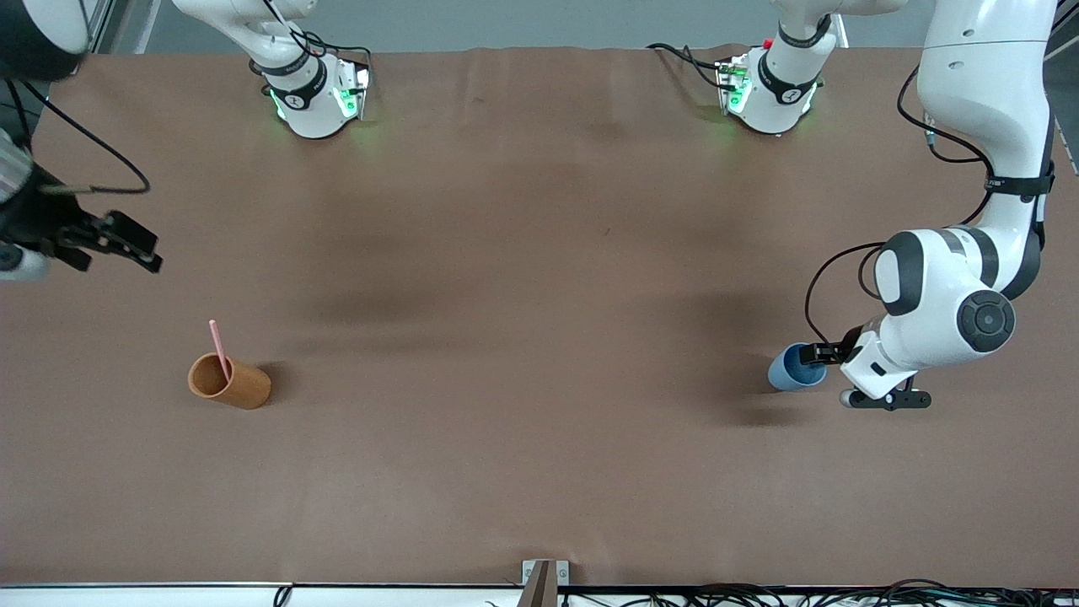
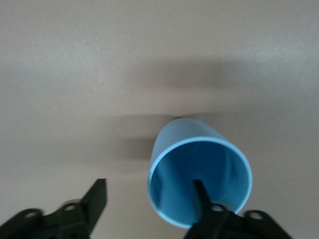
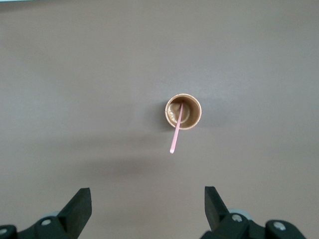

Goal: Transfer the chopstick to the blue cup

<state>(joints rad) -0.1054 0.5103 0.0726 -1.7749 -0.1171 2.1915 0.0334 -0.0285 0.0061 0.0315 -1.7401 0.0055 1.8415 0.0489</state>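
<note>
The pale pink chopstick [image 1: 218, 344] [image 3: 176, 134] leans in the orange-brown cylinder cup [image 1: 229, 381] [image 3: 189, 119] toward the right arm's end of the table. The blue cup [image 1: 791, 371] [image 2: 199, 169] sits toward the left arm's end. My left gripper [image 1: 807, 358] [image 2: 149, 194] is low at the cup's rim and open. One finger [image 2: 200, 194] is inside the cup, and the other finger [image 2: 97, 196] is outside, apart from the wall. My right gripper [image 1: 154, 251] [image 3: 148, 199] hangs open and holds nothing, high over the table and farther from the front camera than the brown cup.
The brown cloth table [image 1: 523, 337] lies bare between the two cups. The arm bases [image 1: 316, 93] [image 1: 771, 88] stand along the edge farthest from the front camera. A small bracket [image 1: 544, 577] sits at the table's nearest edge.
</note>
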